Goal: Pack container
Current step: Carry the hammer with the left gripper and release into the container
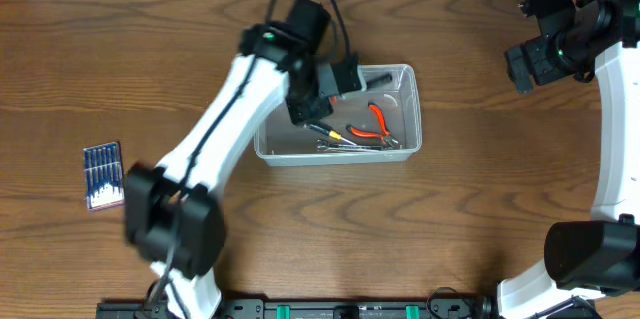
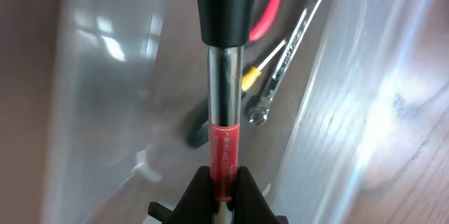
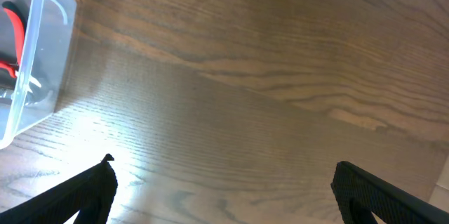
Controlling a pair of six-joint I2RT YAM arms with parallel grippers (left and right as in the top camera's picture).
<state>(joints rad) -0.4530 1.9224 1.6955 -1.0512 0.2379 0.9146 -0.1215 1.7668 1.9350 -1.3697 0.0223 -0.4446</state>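
Clear rectangular plastic container (image 1: 338,155) sits mid tabletop (image 1: 480,209), w/ the left arm reaching over it from the near-left side. Left gripper (image 2: 223,183) is closed tight on a chrome-shafted tool w/ a red band and black handle (image 2: 224,90), fingers pinching right at the red band. The tool points out over the inside of the container, handle end away from the gripper. Can't tell whether it touches the bottom. Lying in the container: red-handled pliers (image 1: 374,123) in the right half, a silver wrench (image 1: 337,142) along the near wall just beside them, and a thin tool w/ a yellow bit (image 2: 250,77) next to the wrench. Right gripper (image 3: 224,168) hangs over bare wood to the right of the container, well apart from it, fingers spread wide w/ nothing between them; only the container's corner shows at the edge of its cam. Small flat blue case of precision screwdrivers (image 1: 103,174) lies far left on the tabletop, well apart from the container
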